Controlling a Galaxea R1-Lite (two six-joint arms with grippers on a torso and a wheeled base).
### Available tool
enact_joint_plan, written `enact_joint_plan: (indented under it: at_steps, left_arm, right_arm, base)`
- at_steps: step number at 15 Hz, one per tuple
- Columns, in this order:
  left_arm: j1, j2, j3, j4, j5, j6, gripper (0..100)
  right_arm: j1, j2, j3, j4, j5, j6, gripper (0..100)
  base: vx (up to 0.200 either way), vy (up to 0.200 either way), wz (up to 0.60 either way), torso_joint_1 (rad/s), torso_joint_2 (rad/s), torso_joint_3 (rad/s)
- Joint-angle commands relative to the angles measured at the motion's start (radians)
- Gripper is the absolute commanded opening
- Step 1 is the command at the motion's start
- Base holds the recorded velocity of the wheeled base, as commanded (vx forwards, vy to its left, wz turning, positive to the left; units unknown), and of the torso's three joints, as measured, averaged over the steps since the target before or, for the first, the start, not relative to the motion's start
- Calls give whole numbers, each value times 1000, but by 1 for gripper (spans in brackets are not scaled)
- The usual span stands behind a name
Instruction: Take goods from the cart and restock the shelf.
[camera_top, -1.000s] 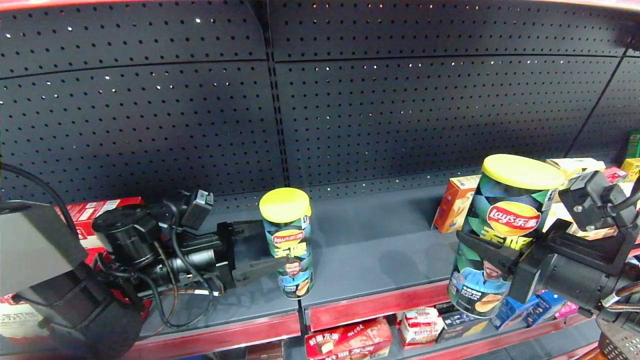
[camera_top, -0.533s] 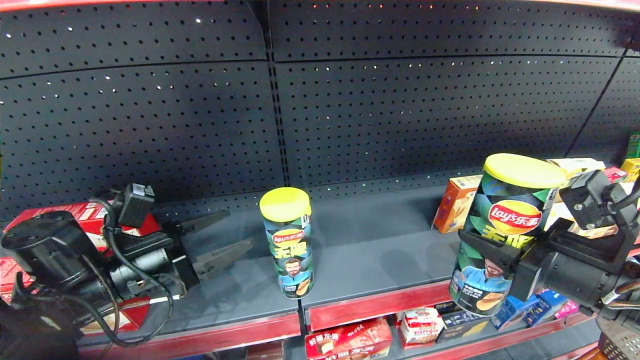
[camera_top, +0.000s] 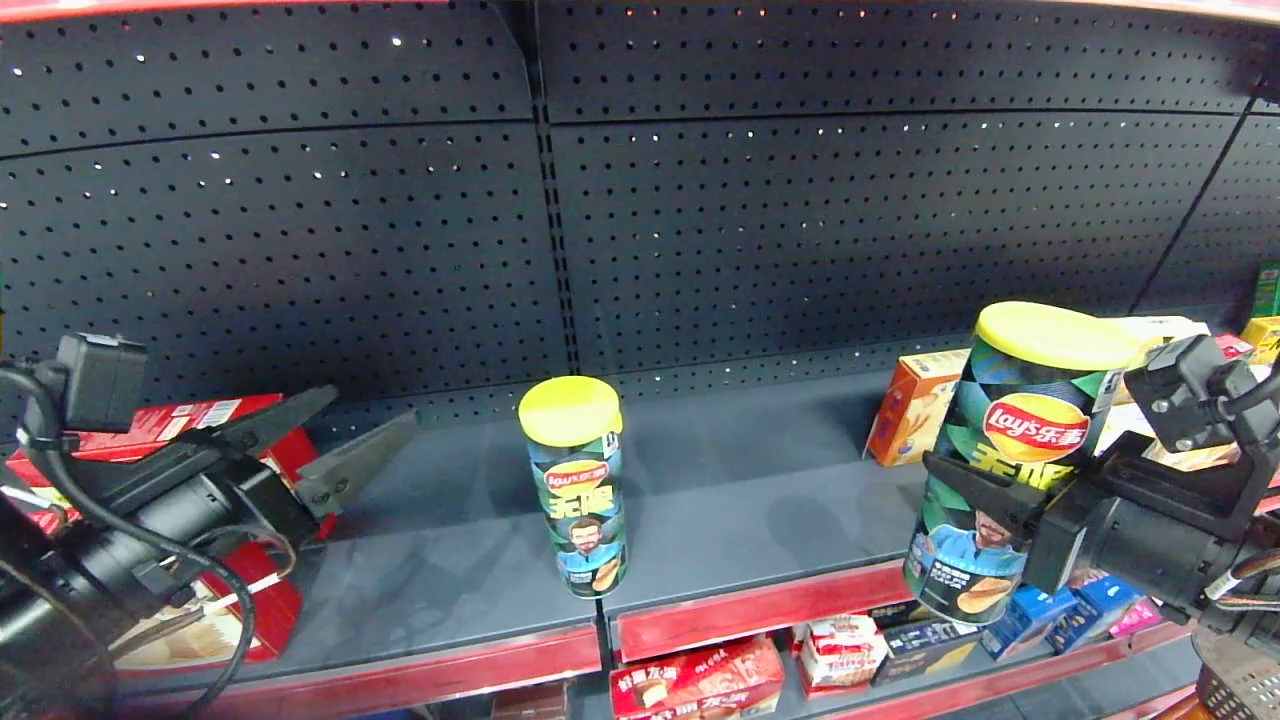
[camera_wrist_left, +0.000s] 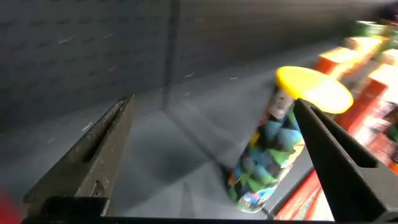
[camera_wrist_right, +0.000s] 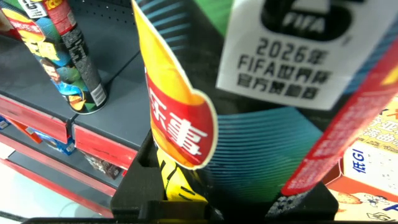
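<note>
Holds L gripper (camera_top: 372, 408) out at the left, approx. level w/ the wrist, jaws spread wide, nothing btwn them. Points its fingers (camera_top: 355, 465) fwd and twd the centre. Carries L wrist cam on top, cable looping under the forearm. Brings R arm in from the right side, R gripper (camera_top: 975, 480) clamped on an upright chip can (camera_top: 1030, 400) abt mid-height, lid up.
</note>
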Motion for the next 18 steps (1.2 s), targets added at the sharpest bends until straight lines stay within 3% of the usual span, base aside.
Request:
enact_joint_plan:
  at_steps: [1,2,3,4,5,7,10,12,13,14,16,17,18]
  left_arm:
    - [1,-349,-16,371,181,17,100]
    - [-4,-515,-54,609,237,25,100]
    - [-4,-555,-65,663,236,25,100]
    - [2,-701,-102,845,248,25,100]
    - [19,-782,-103,932,288,26,100]
    - [47,-888,-86,1020,371,25,100]
    - [81,-995,-16,1049,375,34,100]
    - [82,-1101,29,1124,400,106,100]
    - [82,-1109,29,1132,401,112,100]
    - [82,-1216,36,1271,415,152,100]
    - [85,-1296,38,1360,415,155,100]
    - [107,-1388,64,1454,414,157,100]
    - [110,-1406,84,1472,429,161,100]
  right_arm:
    - [0,0,-5,1,-1,-1,0]
    - [0,2,-8,1,-1,-1,0]
    - [0,4,-9,1,-1,-1,0]
    - [0,11,-13,1,1,-1,0]
    - [0,16,-17,0,1,-1,0]
    - [0,19,-25,-5,1,-1,0]
    - [-2,19,-29,-7,-1,-1,0]
    - [-8,22,-46,0,-1,-1,0]
    - [-8,22,-46,0,-2,-1,0]
    - [-9,23,-46,-3,-4,-1,0]
    - [-14,22,-46,-5,-4,0,0]
    - [-16,23,-54,-3,-4,0,0]
    - [-17,27,-60,-3,-6,0,0]
  base:
    - [0,0,0,0,0,0]
    - [0,0,0,0,0,0]
    - [0,0,0,0,0,0]
    - [0,0,0,0,0,0]
    - [0,0,0,0,0,0]
    - [0,0,0,0,0,0]
    - [0,0,0,0,0,0]
    - [0,0,0,0,0,0]
    - [0,0,0,0,0,0]
    - [0,0,0,0,0,0]
    - [0,0,0,0,0,0]
    - [0,0,0,0,0,0]
    - [0,0,0,0,0,0]
